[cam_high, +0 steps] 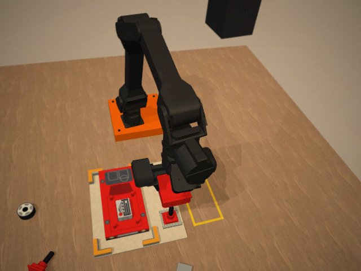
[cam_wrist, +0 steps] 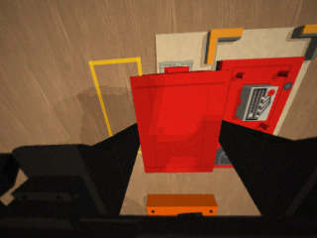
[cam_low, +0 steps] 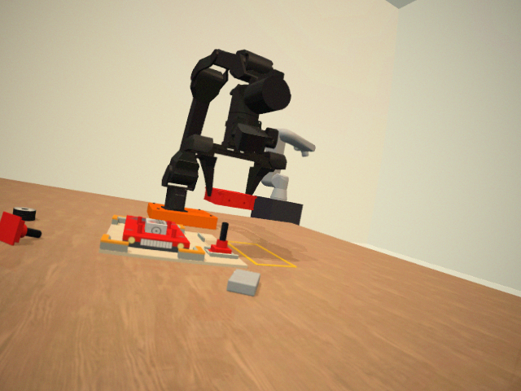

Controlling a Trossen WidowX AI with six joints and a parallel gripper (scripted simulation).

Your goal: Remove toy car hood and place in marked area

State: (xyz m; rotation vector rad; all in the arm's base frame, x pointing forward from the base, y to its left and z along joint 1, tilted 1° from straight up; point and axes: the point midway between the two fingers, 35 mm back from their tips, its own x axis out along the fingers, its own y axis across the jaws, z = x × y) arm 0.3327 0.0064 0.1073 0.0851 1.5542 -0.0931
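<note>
Gripper (cam_high: 174, 186) (cam_low: 229, 194) (cam_wrist: 176, 125) had the hood (cam_high: 175, 196) (cam_low: 230, 199) (cam_wrist: 180, 121) clamped by its sides, airborne between toy car (cam_high: 110, 215) (cam_low: 155, 237) (cam_wrist: 292, 74) and marked area (cam_high: 208, 221) (cam_low: 275, 265) (cam_wrist: 116, 60); lowering too early risked hitting the upright black peg (cam_high: 171, 210) (cam_low: 224, 232) or landing across the yellow line.

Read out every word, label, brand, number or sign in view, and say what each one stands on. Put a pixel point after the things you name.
There are none that can be read.
The grey block on the toy car (cam_high: 123, 224) (cam_low: 134, 235) (cam_wrist: 282, 66) bears only line marks and a red dot, no letters or digits.
The raised hood (cam_high: 174, 199) (cam_low: 230, 198) (cam_wrist: 180, 119) shows no lettering.
</note>
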